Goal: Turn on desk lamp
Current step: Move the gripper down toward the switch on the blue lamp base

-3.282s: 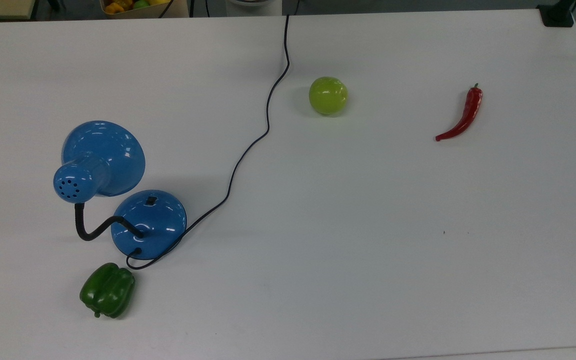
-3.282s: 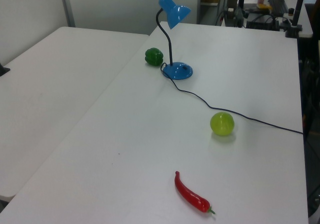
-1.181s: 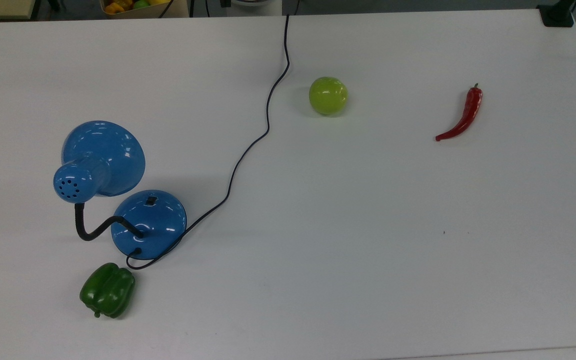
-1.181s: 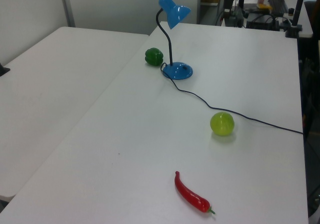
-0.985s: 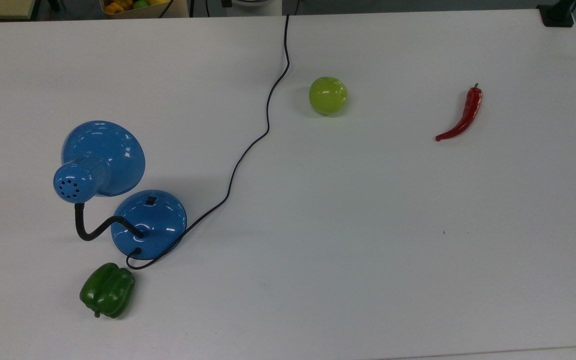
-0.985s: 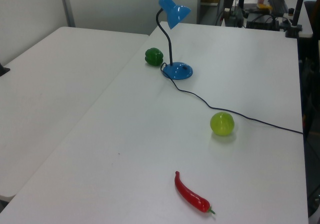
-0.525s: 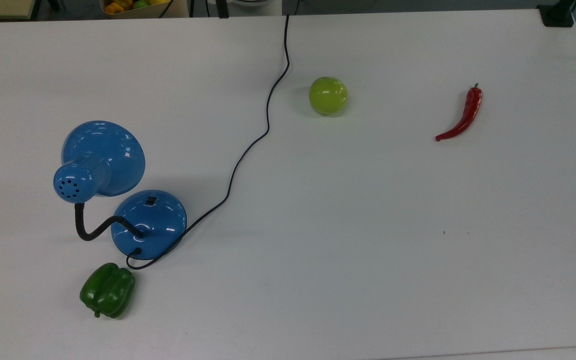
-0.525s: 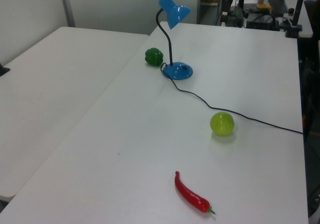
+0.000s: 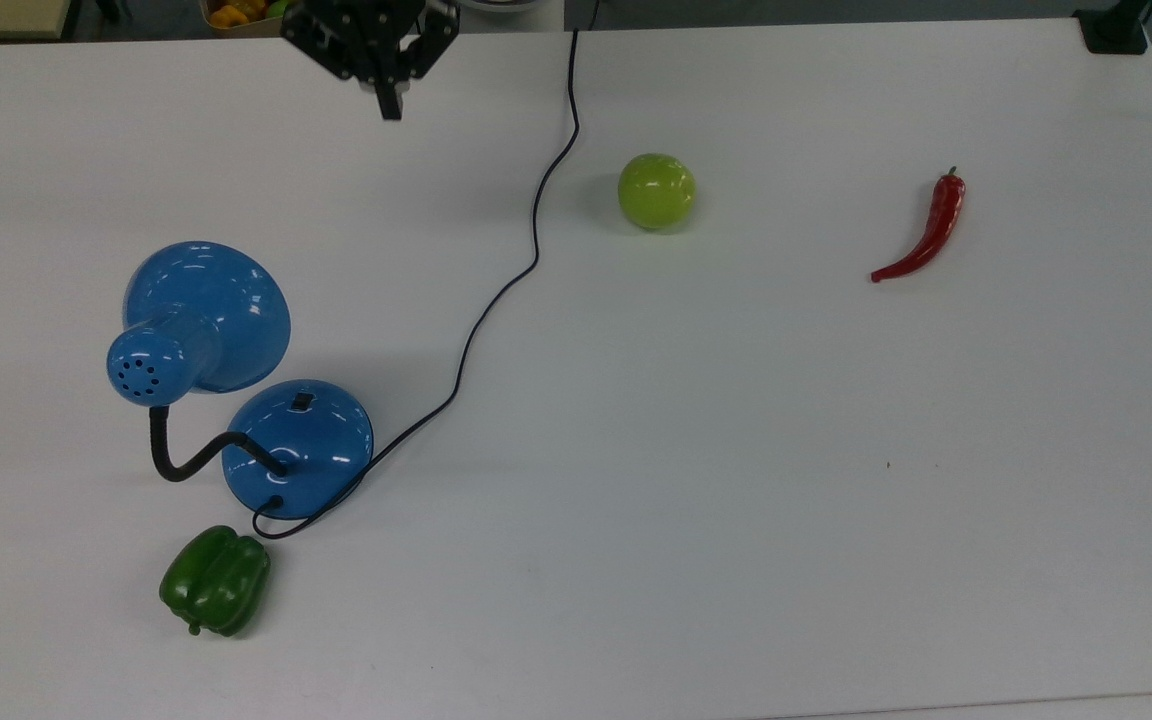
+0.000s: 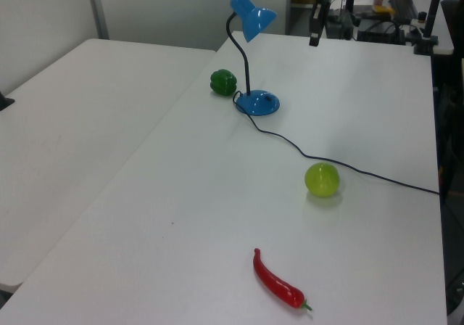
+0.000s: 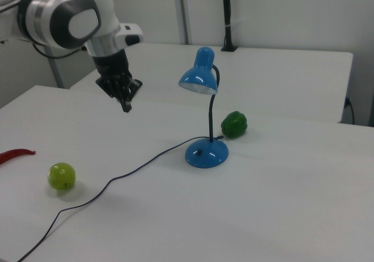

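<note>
where the white table [image 9: 736, 500] meets the top view's upper edge, we see the gripper [image 9: 391, 108] hanging above the surface, its black fingers drawn together into one narrow tip with no gap between them and nothing held. in the right view the gripper [image 11: 126, 105] points down from the white arm [image 11: 70, 19], well apart from the desk lamp [image 11: 205, 116] and off to the right view's left of it. in the left view the gripper [image 10: 314, 38] hangs above the far part of the table, to the left view's right of the lamp's shade [image 10: 252, 17].

we find the desk lamp [image 9: 236, 390] standing on the table toward the top view's left. its round blue base [image 9: 298, 448] carries a small black switch [image 9: 303, 401] on the side nearest the shade [image 9: 206, 315]. a black gooseneck [image 9: 181, 462] rises from the base and bends to carry the blue cone shade, which faces down and looks unlit in the right view. its thin black cord [image 9: 496, 290] loops beside the base, then winds across the table to the top view's upper edge.

a green bell pepper [image 9: 215, 581] lies near the base, apart from it, on the top view's lower side. a yellow-green apple [image 9: 656, 190] sits near the cord, not touching it. a red chili pepper [image 9: 926, 232] lies well apart from the lamp, toward the top view's right.
</note>
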